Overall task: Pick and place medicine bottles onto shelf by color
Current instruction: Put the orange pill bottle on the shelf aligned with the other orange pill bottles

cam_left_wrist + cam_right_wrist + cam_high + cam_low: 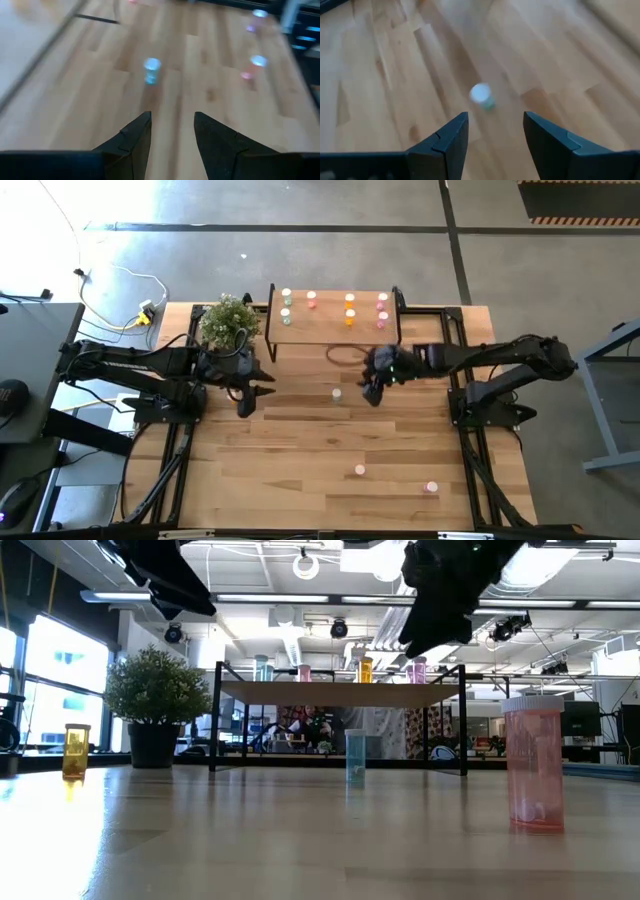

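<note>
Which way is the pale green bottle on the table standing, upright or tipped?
Upright: the pale green bottle stands on its base, cap up, in the low view.

We see bottles (349,309) standing on the shelf (333,330); the plant (228,320) sits just beside its left end; one bottle (337,393) stands before it.

Both arms (160,575) get cut off above the shelf (340,692) (top edge); the bottle (481,95) looks blurry.

No legible text, label, brand or number anywhere. Bottles (534,762) unmarked as far as can be told. Shelf (333,318) bare of signs.
</note>
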`<move>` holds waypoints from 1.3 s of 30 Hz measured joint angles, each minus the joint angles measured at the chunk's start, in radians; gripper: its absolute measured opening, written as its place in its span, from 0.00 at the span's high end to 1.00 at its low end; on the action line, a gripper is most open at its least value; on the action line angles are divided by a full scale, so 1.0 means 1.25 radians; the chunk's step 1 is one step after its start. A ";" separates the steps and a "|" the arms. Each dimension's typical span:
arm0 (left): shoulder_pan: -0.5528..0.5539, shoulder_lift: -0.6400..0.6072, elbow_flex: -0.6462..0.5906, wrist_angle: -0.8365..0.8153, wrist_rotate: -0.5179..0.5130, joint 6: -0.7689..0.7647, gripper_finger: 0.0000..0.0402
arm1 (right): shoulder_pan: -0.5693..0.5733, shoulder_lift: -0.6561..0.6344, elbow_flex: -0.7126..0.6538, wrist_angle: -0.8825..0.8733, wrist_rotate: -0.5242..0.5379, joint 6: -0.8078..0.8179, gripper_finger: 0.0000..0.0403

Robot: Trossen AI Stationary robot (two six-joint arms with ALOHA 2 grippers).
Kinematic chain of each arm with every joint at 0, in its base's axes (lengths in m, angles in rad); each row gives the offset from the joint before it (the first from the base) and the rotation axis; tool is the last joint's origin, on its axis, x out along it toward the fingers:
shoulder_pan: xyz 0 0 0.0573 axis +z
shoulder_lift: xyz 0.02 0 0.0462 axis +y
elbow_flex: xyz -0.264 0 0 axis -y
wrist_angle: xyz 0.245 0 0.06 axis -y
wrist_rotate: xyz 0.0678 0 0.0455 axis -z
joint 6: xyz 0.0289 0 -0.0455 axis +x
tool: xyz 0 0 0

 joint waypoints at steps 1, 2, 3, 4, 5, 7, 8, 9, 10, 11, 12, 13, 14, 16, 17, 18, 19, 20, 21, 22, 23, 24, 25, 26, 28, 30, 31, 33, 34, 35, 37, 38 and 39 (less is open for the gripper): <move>-0.004 0.000 0.000 0.000 0.016 -0.003 0.65 | 0.024 0.000 -0.007 0.007 0.013 0.022 0.55; -0.011 0.000 0.000 0.000 0.024 -0.007 0.65 | 0.048 0.000 -0.013 0.016 0.027 0.043 0.55; -0.019 0.000 0.000 0.000 0.025 -0.013 0.65 | 0.073 0.000 -0.018 0.019 0.046 0.063 0.55; -0.030 0.000 0.000 0.000 0.024 -0.018 0.65 | 0.099 0.000 -0.024 0.020 0.069 0.085 0.55; -0.042 0.000 0.000 -0.002 0.021 -0.021 0.65 | 0.126 0.000 -0.027 0.020 0.095 0.108 0.55; -0.069 0.000 0.000 -0.002 0.021 -0.021 0.65 | 0.180 0.000 -0.029 0.019 0.146 0.142 0.55; -0.086 0.000 0.000 -0.002 0.019 -0.022 0.65 | 0.209 0.000 -0.032 0.024 0.165 0.157 0.55; -0.104 0.000 0.000 -0.002 0.018 -0.025 0.65 | 0.236 0.000 -0.034 0.024 0.183 0.174 0.55; -0.124 0.000 0.000 -0.002 0.017 -0.029 0.65 | 0.263 0.000 -0.037 0.022 0.203 0.196 0.55; -0.144 0.000 0.000 -0.002 0.010 -0.036 0.65 | 0.290 0.000 -0.038 0.018 0.224 0.222 0.55; -0.165 0.000 0.000 -0.002 -0.005 -0.042 0.65 | 0.316 0.000 -0.038 0.020 0.250 0.249 0.55; -0.187 0.000 0.000 -0.002 -0.022 -0.048 0.65 | 0.344 0.000 -0.038 0.022 0.276 0.277 0.55; -0.210 0.000 0.000 -0.002 -0.041 -0.056 0.65 | 0.369 0.000 -0.038 0.021 0.300 0.307 0.55; -0.251 0.000 0.000 -0.002 -0.082 -0.071 0.65 | 0.419 0.000 -0.038 0.019 0.356 0.370 0.55; -0.270 0.000 0.000 -0.002 -0.101 -0.078 0.65 | 0.442 0.001 -0.038 0.018 0.383 0.402 0.55; -0.288 0.000 0.000 -0.002 -0.118 -0.085 0.65 | 0.462 0.003 -0.038 0.018 0.406 0.433 0.55; -0.304 0.000 0.000 -0.002 -0.134 -0.094 0.65 | 0.483 0.006 -0.038 0.018 0.427 0.465 0.55; -0.319 0.002 0.000 -0.002 -0.147 -0.102 0.65 | 0.501 0.009 -0.038 0.017 0.441 0.498 0.55; -0.332 0.003 0.000 -0.002 -0.157 -0.107 0.65 | 0.517 0.014 -0.038 0.017 0.453 0.529 0.55; -0.345 0.004 0.000 -0.002 -0.163 -0.111 0.65 | 0.532 0.019 -0.038 0.018 0.456 0.561 0.55; -0.356 0.004 0.000 -0.002 -0.165 -0.113 0.65 | 0.545 0.026 -0.038 0.018 0.459 0.589 0.55; -0.366 0.003 0.000 -0.002 -0.165 -0.113 0.65 | 0.556 0.034 -0.038 0.018 0.458 0.616 0.55; -0.375 0.003 0.000 -0.002 -0.166 -0.113 0.65 | 0.566 0.041 -0.038 0.018 0.459 0.638 0.55; -0.383 0.004 0.000 -0.002 -0.166 -0.113 0.65 | 0.574 0.050 -0.038 0.018 0.458 0.654 0.55; -0.399 0.003 0.000 -0.002 -0.167 -0.114 0.65 | 0.589 0.067 -0.038 0.028 0.458 0.666 0.55; -0.412 0.003 0.000 -0.002 -0.167 -0.122 0.65 | 0.602 0.081 -0.038 0.052 0.463 0.666 0.55; -0.418 0.003 0.000 -0.002 -0.167 -0.129 0.65 | 0.608 0.087 -0.038 0.067 0.469 0.666 0.55; -0.428 0.003 0.000 -0.002 -0.167 -0.146 0.65 | 0.623 0.099 -0.038 0.096 0.492 0.653 0.55; -0.433 0.003 0.000 -0.001 -0.167 -0.151 0.65 | 0.631 0.105 -0.037 0.111 0.507 0.645 0.55; -0.439 0.003 0.000 0.001 -0.167 -0.158 0.65 | 0.639 0.112 -0.037 0.126 0.521 0.640 0.55; -0.449 0.003 0.000 0.002 -0.167 -0.177 0.65 | 0.654 0.122 -0.037 0.148 0.545 0.631 0.55; -0.455 0.003 0.000 0.001 -0.167 -0.189 0.65 | 0.659 0.129 -0.037 0.163 0.554 0.626 0.55; -0.462 0.003 0.000 -0.001 -0.167 -0.201 0.65 | 0.666 0.134 -0.037 0.178 0.559 0.623 0.55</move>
